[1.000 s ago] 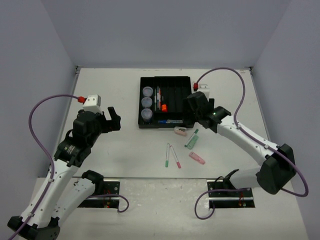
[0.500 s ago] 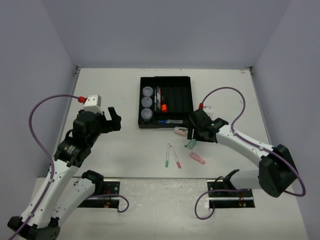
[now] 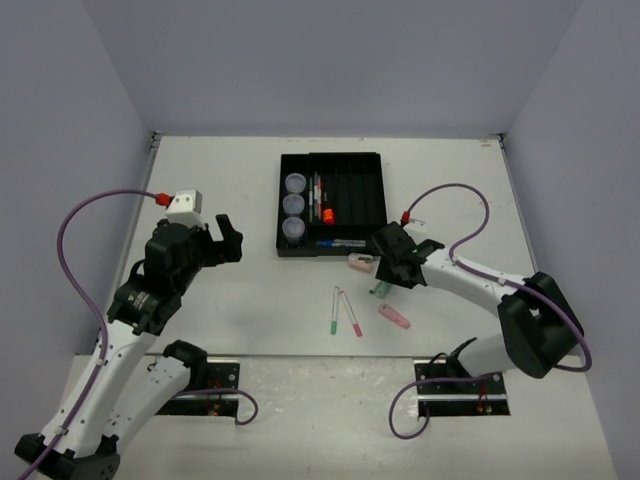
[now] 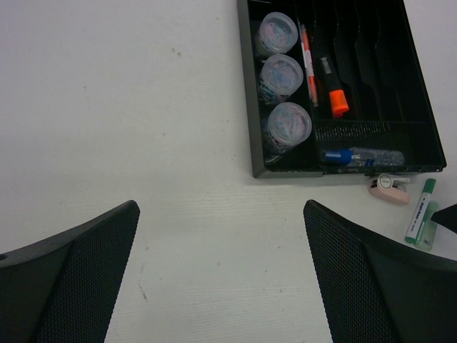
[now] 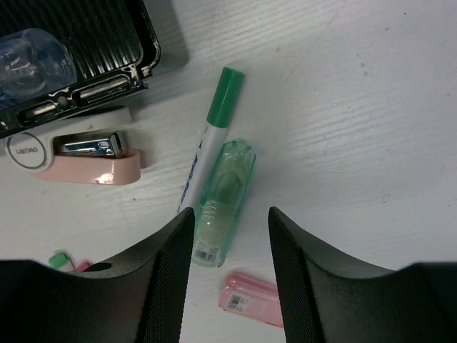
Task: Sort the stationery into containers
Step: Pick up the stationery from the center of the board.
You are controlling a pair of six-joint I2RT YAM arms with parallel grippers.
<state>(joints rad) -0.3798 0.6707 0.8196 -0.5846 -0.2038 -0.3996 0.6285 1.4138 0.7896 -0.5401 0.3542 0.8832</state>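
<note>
Right wrist: green-cap white marker (image 5: 211, 140) w/ clear-green tube (image 5: 223, 204); right claw (image 5: 230, 214) spread astride tube.

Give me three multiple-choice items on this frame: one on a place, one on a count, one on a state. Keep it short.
1. Where are the three round pots relative to the black tray?
A. In front of it
B. To its right
C. Inside it, in its wide left slot

2. How many thin pens lie on the table in front of the tray?
A. One
B. Three
C. Four

3. The left gripper is:
A. Open, holding nothing
B. Shut on a pot
C. Shut on a pen

Answers:
1 C: all three pots line up in the tray's left slot.
2 B: three pens lie on the table.
3 A: its jaws stand wide apart with nothing between them.
</note>
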